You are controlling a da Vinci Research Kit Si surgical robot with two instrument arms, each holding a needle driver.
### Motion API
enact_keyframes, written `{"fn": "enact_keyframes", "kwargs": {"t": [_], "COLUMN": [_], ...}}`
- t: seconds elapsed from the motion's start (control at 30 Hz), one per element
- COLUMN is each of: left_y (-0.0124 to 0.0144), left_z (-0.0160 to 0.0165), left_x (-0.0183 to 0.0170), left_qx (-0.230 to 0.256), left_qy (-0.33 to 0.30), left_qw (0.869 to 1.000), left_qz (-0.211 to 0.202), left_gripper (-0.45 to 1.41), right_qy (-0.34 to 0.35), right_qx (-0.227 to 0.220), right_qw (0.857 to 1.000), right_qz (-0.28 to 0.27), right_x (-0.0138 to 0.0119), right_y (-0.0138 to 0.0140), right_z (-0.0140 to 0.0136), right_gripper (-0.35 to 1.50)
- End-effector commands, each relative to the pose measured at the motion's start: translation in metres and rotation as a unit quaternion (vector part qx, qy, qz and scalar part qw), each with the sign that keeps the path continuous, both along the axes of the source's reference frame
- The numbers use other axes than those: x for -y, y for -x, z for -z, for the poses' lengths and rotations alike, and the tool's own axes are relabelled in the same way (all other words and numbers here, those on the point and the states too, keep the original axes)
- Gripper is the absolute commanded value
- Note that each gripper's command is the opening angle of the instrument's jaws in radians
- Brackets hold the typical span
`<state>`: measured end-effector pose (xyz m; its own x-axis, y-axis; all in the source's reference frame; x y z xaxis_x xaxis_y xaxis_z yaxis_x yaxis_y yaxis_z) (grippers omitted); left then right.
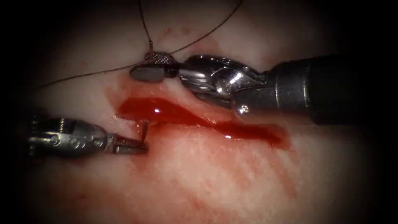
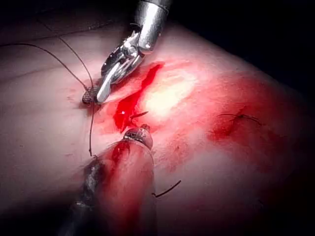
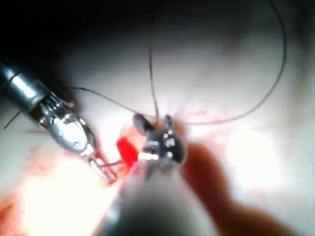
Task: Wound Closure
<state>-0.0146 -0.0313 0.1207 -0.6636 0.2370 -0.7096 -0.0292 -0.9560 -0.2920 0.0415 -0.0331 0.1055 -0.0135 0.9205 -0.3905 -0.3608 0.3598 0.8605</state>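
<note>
The cut (image 1: pixel 195 118) in the tissue (image 1: pixel 232 174) holds red fluid. At its left end a short piece of the curved needle (image 1: pixel 144 126) stands out of the near edge. My left tool (image 1: pixel 139 146) comes in from the left and is shut on that piece near the tip (image 2: pixel 138 116); the needle's body is buried in the tissue. My right tool (image 1: pixel 151 65) lies beyond the cut's left end with its jaws open, holding nothing. The thread (image 1: pixel 143 20) rises from the tissue right at its jaws (image 3: pixel 152 120) and loops away to both sides.
The right tool's shaft (image 1: pixel 315 89) lies across the far side of the cut. An older stitch (image 2: pixel 241 117) sits further along the tissue, and a loose cut end of thread (image 2: pixel 167 189) lies beside the left tool's shaft. Red fluid stains the near tissue.
</note>
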Motion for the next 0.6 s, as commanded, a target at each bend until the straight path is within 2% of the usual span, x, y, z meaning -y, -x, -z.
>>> {"fn": "enact_keyframes", "kwargs": {"t": [0.03,0.2,0.33,0.4,0.43,0.47,0.53,0.57,0.6], "left_y": [0.0005,0.0005,0.0005,0.0005,0.0005,0.0005,0.0005,0.0005,0.0005], "left_z": [-0.0006,-0.0005,-0.0005,-0.0005,-0.0005,-0.0005,-0.0005,-0.0005,-0.0005], "left_x": [0.0004,0.0004,0.0004,0.0004,0.0004,0.0004,0.0004,0.0004,0.0004], "left_qx": [0.0,0.0,0.001,0.001,0.001,0.001,0.001,0.001,0.001], "left_qy": [-0.001,-0.001,-0.002,-0.002,-0.002,-0.002,-0.002,-0.002,-0.002], "left_qw": [1.0,1.0,1.0,1.0,1.0,1.0,1.0,1.0,1.0], "left_qz": [0.0,0.0,-0.001,-0.001,-0.001,-0.001,-0.001,-0.001,-0.001], "left_gripper": [-0.16,-0.16,-0.16,-0.16,-0.16,-0.16,-0.16,-0.16,-0.16], "right_qy": [0.016,0.055,0.077,0.08,0.083,0.083,0.089,0.091,0.09], "right_qx": [0.005,0.018,0.024,0.021,0.017,0.017,0.009,0.005,0.001], "right_qw": [1.0,0.998,0.997,0.996,0.996,0.996,0.995,0.995,0.995], "right_qz": [-0.001,0.003,0.006,0.014,0.022,0.022,0.037,0.044,0.049], "right_x": [-0.0008,-0.0022,-0.0029,-0.003,-0.0031,-0.0031,-0.003,-0.0029,-0.0028], "right_y": [-0.0003,-0.0001,-0.0011,-0.0016,-0.0023,-0.0023,-0.0027,-0.0028,-0.0029], "right_z": [-0.0006,-0.0004,-0.0001,0.0,0.0001,0.0001,0.0003,0.0003,0.0004], "right_gripper": [0.69,0.71,0.73,0.66,0.54,0.54,0.24,-0.15,-0.35]}}
